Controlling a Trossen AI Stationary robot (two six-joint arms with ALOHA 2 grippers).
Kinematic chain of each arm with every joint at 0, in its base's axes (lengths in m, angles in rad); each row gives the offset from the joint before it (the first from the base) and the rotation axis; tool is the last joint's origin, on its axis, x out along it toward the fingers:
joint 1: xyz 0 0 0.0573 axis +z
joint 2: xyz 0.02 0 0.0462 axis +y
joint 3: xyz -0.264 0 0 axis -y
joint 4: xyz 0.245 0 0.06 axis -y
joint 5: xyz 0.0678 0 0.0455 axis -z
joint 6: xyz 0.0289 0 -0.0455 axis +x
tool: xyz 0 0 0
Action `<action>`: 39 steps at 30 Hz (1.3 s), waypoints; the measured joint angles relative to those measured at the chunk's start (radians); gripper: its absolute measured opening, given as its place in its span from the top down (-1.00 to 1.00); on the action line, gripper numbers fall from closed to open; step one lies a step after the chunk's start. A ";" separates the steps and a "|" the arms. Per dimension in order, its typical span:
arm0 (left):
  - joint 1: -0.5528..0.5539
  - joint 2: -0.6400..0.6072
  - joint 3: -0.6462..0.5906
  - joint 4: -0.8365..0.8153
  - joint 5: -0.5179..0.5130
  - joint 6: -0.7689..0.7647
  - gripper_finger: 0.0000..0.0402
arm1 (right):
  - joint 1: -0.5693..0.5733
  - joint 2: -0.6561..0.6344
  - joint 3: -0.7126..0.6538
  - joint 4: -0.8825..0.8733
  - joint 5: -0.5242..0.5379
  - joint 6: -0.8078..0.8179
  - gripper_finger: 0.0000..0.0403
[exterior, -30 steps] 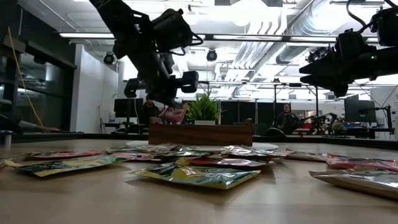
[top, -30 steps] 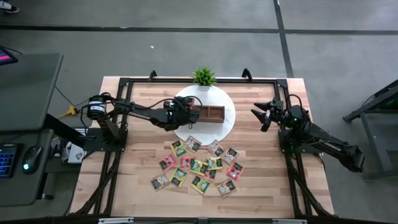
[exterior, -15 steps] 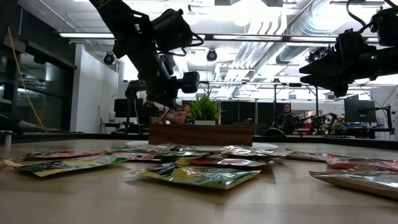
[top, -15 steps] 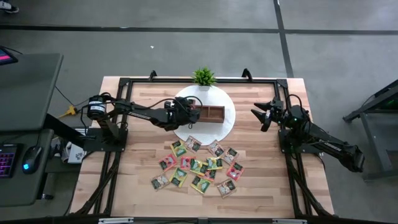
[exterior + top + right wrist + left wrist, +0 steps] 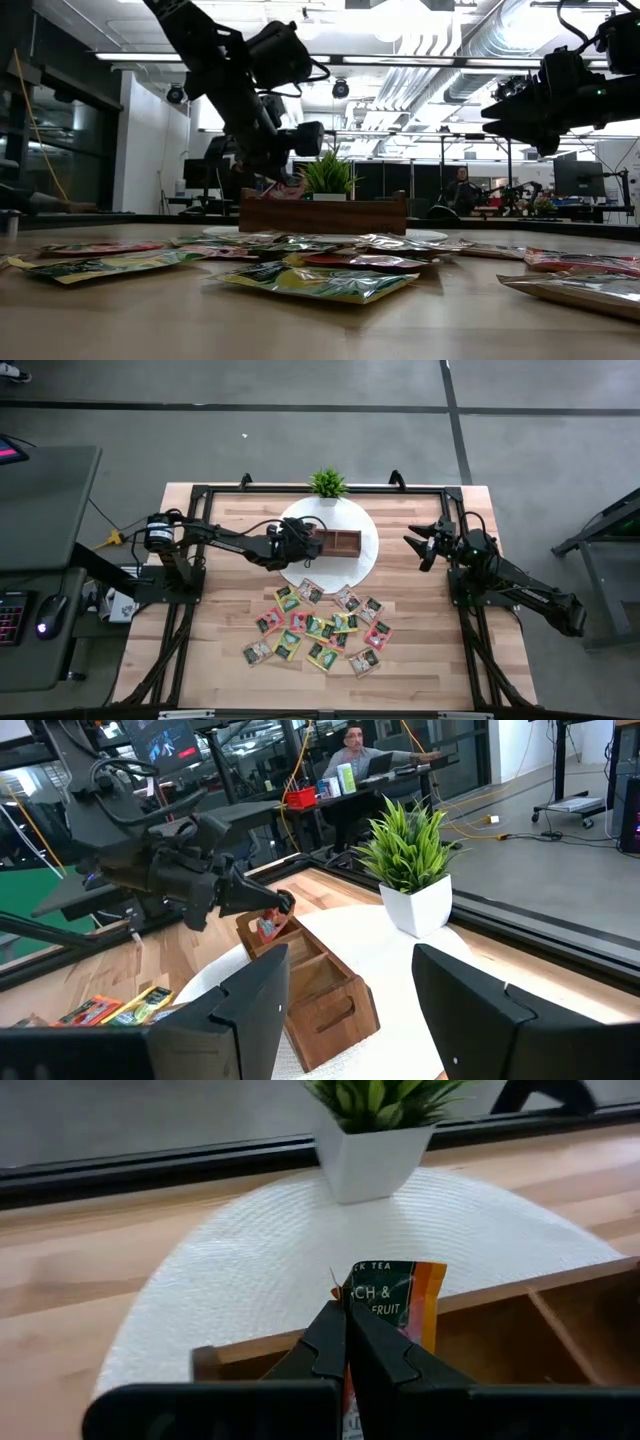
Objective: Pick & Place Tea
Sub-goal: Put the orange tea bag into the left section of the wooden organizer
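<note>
Sachet [image 5: 395,1305] in left gripper [image 5: 347,1342] over tray's [image 5: 560,1320] end compartment.

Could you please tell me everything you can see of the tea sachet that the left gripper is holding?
The tea sachet is a small flat packet with a dark green printed panel and an orange edge, glossy like foil. It stands upright, pinched between the shut fingers of the left gripper, over the end compartment of the wooden tray on the white round mat. Its lower part is hidden.

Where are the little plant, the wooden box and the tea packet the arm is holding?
plant [image 5: 372,1102]: left wrist view, on its leaves.
box [image 5: 322,1003]: right wrist view, on its end wall.
held packet [image 5: 392,1302]: left wrist view, on its dark label.
</note>
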 joint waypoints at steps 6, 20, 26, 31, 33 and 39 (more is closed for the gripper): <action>0.000 0.025 0.000 0.020 0.009 0.000 1.00 | 0.000 0.000 0.000 0.000 0.000 0.000 -0.04; 0.000 0.025 0.000 0.046 -0.047 0.000 0.60 | 0.000 0.000 0.000 0.000 0.000 0.000 -0.04; 0.000 0.025 0.000 0.055 -0.079 0.000 0.52 | 0.000 0.000 0.000 0.000 0.000 0.000 -0.04; 0.000 0.025 0.000 0.088 -0.090 0.003 0.51 | 0.000 0.000 0.000 0.000 0.000 0.000 -0.04; 0.000 0.025 0.000 0.089 -0.090 0.008 0.51 | 0.000 0.000 0.000 0.000 0.000 0.000 -0.04; 0.000 0.025 0.000 0.087 -0.093 0.018 0.52 | 0.000 0.000 0.000 0.000 0.000 0.000 -0.04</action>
